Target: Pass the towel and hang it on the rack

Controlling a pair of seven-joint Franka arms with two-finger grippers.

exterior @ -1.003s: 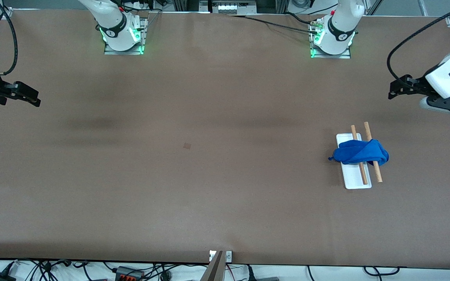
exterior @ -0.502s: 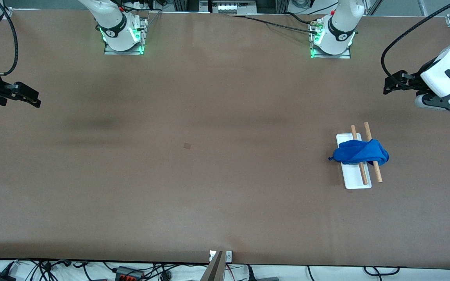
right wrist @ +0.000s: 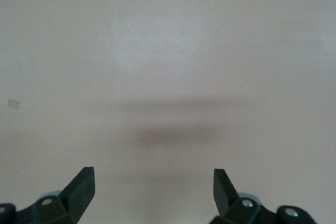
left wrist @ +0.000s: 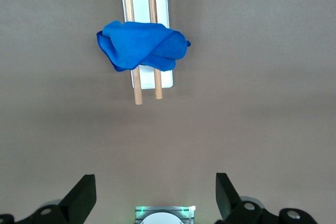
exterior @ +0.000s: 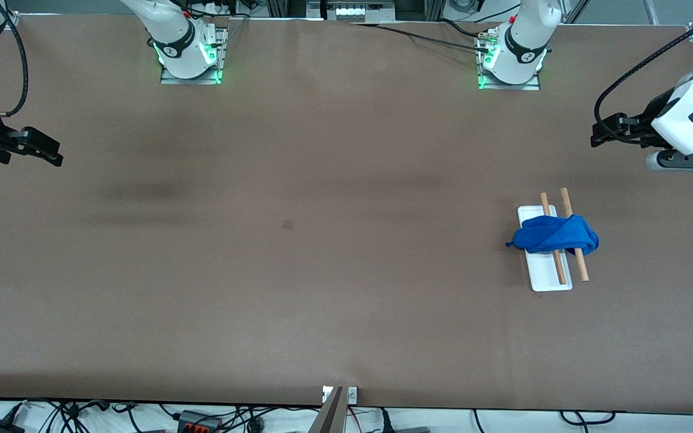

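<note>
Two white Franka arms, black grippers, green-lit bases.

Right arm base (exterior: 187,51): glossy white shell, black ring joint with a small white mark, on a grey metal plate glowing green along its edges; a red fitting and dark cables sit at its 12 o'clock. Left arm base (exterior: 513,57): same white shell, black ring and green glow, black cable trailing off toward 10 o'clock. Left gripper (exterior: 604,129): black angular housing under a white wrist block with a small dark slot, a silver-grey cylinder beside it, a black cable looping overhead. Right gripper (exterior: 46,150): black, wedge-shaped, a black cable arching above, a pale grey cylinder at 8 o'clock. Wrist views: matt black pointed fingers (left wrist: 83,195), set wide apart, with round screw heads at their roots.
</note>
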